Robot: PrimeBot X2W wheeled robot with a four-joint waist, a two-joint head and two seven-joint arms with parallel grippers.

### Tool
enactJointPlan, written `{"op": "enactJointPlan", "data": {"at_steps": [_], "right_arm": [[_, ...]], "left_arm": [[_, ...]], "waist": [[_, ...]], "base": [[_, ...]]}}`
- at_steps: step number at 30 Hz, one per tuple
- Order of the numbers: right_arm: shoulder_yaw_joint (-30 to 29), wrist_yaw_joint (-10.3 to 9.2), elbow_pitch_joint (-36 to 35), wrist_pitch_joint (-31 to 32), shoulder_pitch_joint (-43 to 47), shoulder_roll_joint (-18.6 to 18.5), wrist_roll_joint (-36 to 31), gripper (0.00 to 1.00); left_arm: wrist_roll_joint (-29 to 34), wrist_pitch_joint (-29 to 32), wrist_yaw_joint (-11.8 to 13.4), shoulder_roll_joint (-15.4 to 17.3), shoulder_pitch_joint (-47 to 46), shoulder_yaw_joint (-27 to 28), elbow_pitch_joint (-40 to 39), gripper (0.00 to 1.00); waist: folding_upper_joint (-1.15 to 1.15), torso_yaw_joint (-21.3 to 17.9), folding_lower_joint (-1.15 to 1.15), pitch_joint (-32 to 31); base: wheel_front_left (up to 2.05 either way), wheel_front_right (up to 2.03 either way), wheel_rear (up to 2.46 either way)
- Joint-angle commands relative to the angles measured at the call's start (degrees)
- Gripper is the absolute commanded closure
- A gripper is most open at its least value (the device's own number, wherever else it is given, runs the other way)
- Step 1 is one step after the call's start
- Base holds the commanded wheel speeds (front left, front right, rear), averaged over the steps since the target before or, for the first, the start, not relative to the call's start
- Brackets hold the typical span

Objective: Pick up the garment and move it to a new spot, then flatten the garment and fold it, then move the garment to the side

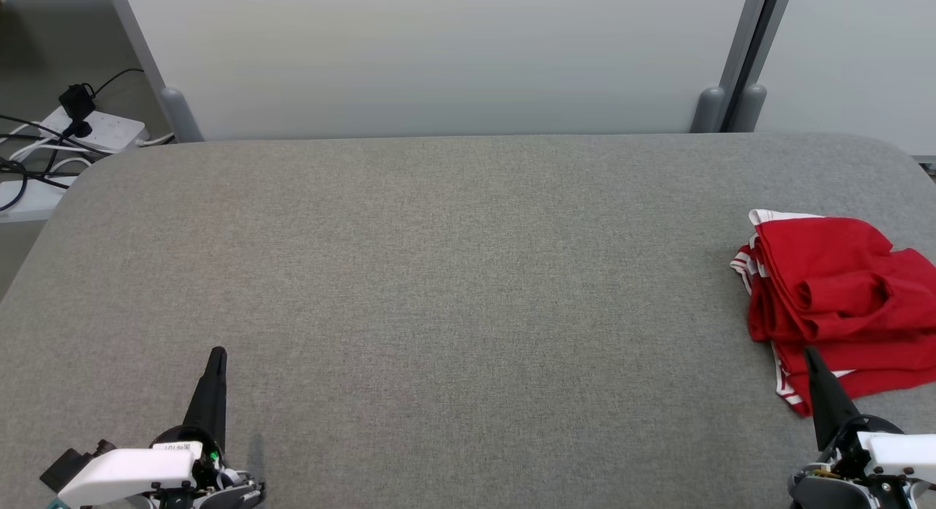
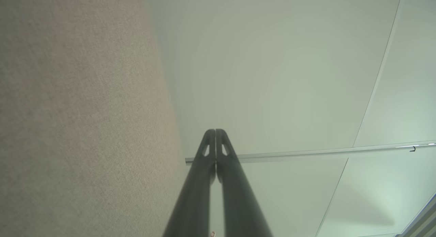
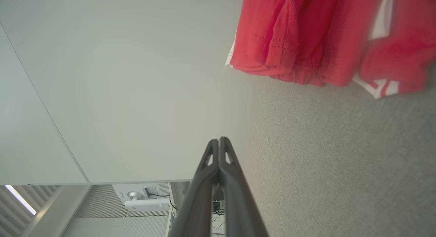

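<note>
On grey fabric table (image 1: 439,275), red garment (image 1: 833,289) at right, pale partition (image 1: 439,55) behind

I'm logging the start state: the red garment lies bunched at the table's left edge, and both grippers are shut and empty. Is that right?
No. The garment lies at the table's right edge, not the left; the head view shows it. The rest stands: it is bunched, and the left gripper and right gripper are shut and empty.
</note>
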Motion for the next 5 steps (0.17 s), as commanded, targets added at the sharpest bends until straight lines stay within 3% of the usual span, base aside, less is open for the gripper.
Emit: {"op": "enactJointPlan", "data": {"at_steps": [1,5], "right_arm": [[0.8,0.02,-1.5,0.4,-2.6,-0.7,0.4,1.0],[0.8,0.02,-1.5,0.4,-2.6,-0.7,0.4,1.0]], "left_arm": [[-0.2,0.4,-0.4,0.5,-3.3,1.9,-1.3,1.0],[-0.2,0.4,-0.4,0.5,-3.3,1.9,-1.3,1.0]], "waist": [[0.0,0.0,0.0,0.0],[0.0,0.0,0.0,0.0]], "base": [[0.0,0.0,0.0],[0.0,0.0,0.0]]}}
